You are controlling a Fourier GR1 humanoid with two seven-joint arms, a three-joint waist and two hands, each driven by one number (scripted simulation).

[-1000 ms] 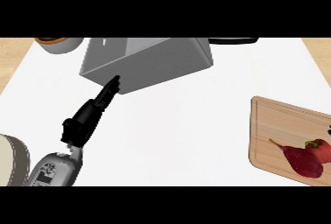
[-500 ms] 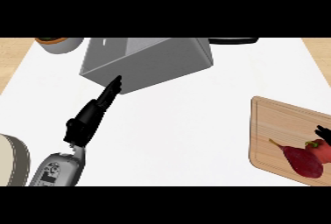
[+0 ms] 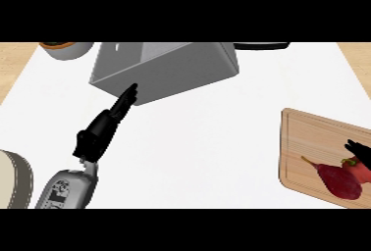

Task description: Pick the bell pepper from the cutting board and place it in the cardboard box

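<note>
Barely any change since a second ago: right hand (image 3: 359,151) has crept further in over the board at the right edge, left arm unchanged. Box (image 3: 165,68) sits top centre, far across the counter from the cutting board (image 3: 313,142). Left hand (image 3: 109,120) points straight-fingered at the box, holding nothing. Pepper (image 3: 354,169) lies near the board's right edge, just below the right hand, beside a dark red vegetable (image 3: 334,179). Right hand is clearly nearer; only fingertips show, so I can't tell its state.

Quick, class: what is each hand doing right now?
Left hand: open, fingers straight, holding nothing.
Right hand: at the bell pepper; state cannot be told.
</note>
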